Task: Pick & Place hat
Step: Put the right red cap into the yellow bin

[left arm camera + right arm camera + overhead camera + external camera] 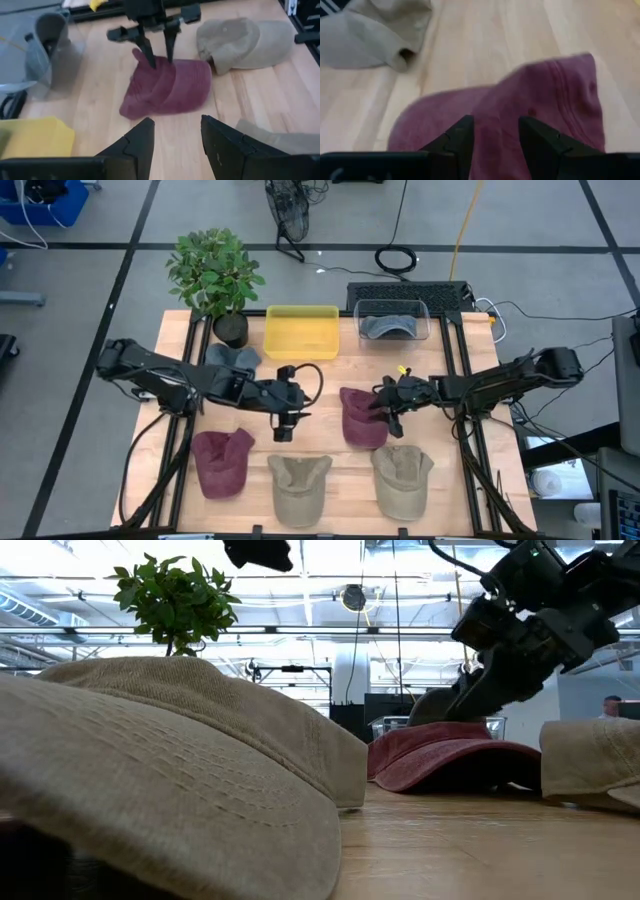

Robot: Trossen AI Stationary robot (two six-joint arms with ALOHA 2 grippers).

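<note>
Hovering with its fingers apart, the right tool (385, 408) sits over the maroon hat (362, 418) lying mid-tabletop (330, 380). The left tool (283, 426) waits nearby, also spread. Closing too shallow could pinch only loose fabric and let the hat slip.

A wooden table (350, 465) is seen under the left gripper (283, 427) and the right gripper (386, 408). A green plant (213, 272) in a black pot (230, 330) is set well behind the left gripper, at the table's far corner. A flat black thing (400, 288) is laid at the far edge, well behind the right gripper. Past it, a rolled-up black cable (397, 258) and a yellow cable (465, 225) are seen on the floor. A blue box (40, 200) is kept far off, on the left gripper's side. A person (612, 706) is seen in the room behind.
</note>
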